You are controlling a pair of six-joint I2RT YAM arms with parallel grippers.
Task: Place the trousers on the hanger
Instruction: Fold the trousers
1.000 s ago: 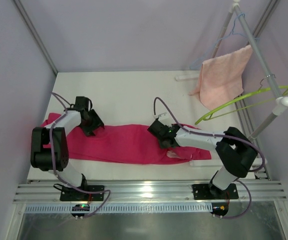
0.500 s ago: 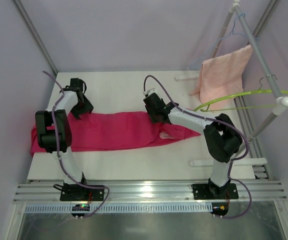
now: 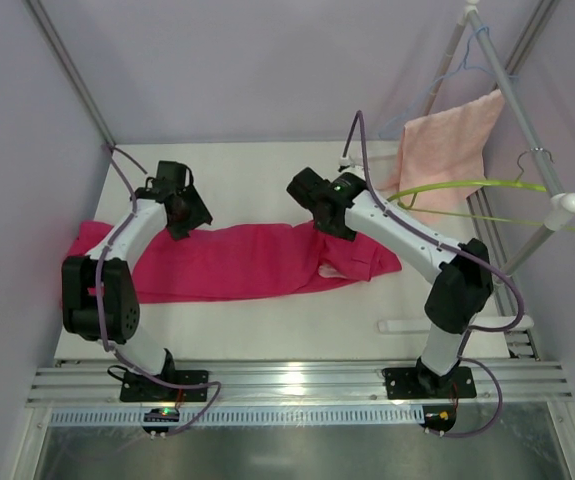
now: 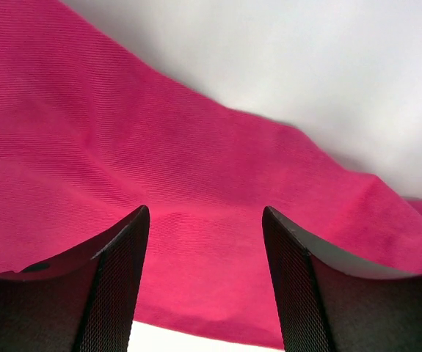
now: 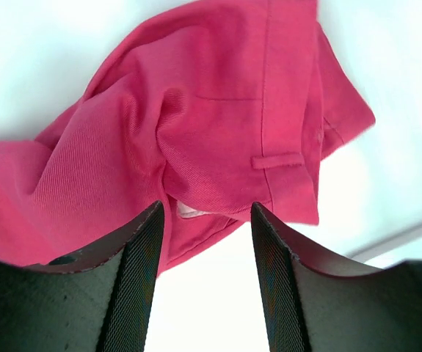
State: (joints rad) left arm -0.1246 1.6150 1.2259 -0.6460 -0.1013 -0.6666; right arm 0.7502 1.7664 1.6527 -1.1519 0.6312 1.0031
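The magenta trousers (image 3: 237, 262) lie stretched left to right across the white table, waist end at the right (image 5: 233, 117) with a belt loop showing. My left gripper (image 3: 184, 217) hovers over the leg part (image 4: 159, 147), open (image 4: 205, 213), nothing between its fingers. Over the waist end my right gripper (image 3: 319, 212) is also open (image 5: 206, 207) and holds nothing. The lime-green hanger (image 3: 467, 186) hangs from the rack's slanted pole at the right, above the table's far right corner.
A pale pink towel (image 3: 447, 150) hangs on the slanted rack pole (image 3: 522, 120), with a light-blue wire hanger (image 3: 445, 78) behind it. White rack feet (image 3: 452, 323) lie on the table at the right. Purple walls enclose the table.
Both grippers have moved toward the back of the table and lifted off the cloth. The trousers have shifted back and left. The green hanger has swung more level.
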